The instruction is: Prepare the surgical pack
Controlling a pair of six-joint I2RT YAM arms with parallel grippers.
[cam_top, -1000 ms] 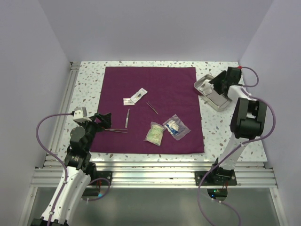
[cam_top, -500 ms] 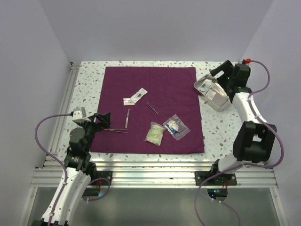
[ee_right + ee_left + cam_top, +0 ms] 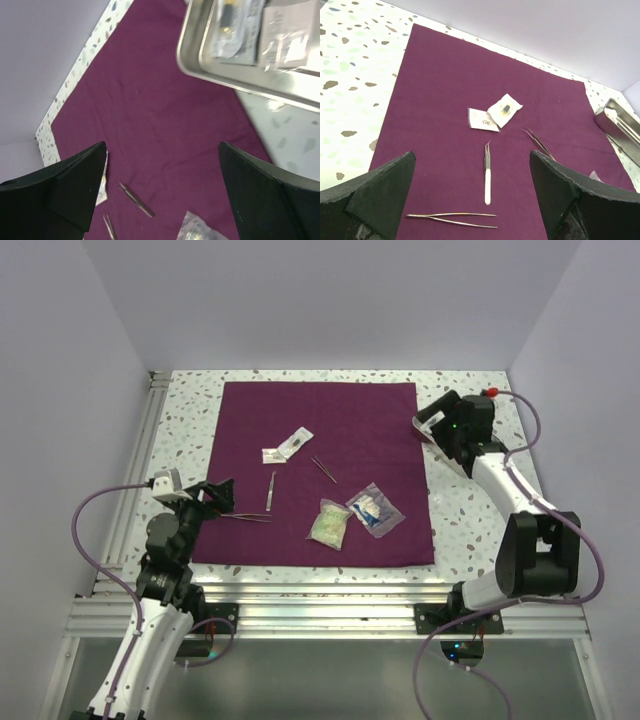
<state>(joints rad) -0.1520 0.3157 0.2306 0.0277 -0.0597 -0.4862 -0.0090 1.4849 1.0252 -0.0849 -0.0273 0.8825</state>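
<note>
1. The surgical pack (image 3: pixel 345 425), a plum-purple cloth, lay spread flat as a square sheet across the middle of the speckled table (image 3: pixel 180 420)
2. The left gripper (image 3: pixel 220 496) hung at the sheet's 9 o'clock edge, jaws wide apart and holding nothing, with long tweezers (image 3: pixel 247 517) lying on the cloth just in front of it
3. The right gripper (image 3: pixel 162 185) hovered at the sheet's 2 o'clock edge, its jaws likewise spread wide and empty, close beside a metal tray (image 3: pixel 200 55) that sat on the table just off the cloth and held clear packets
4. Two white packets (image 3: pixel 288 446) rested toward 11 o'clock of the sheet's centre, a white-handled instrument (image 3: pixel 271 488) and fine pointed forceps (image 3: pixel 323 469) near the centre, and a pale green packet (image 3: pixel 328 523) beside a clear blue-tinted packet (image 3: pixel 375 510) toward 5 o'clock
</note>
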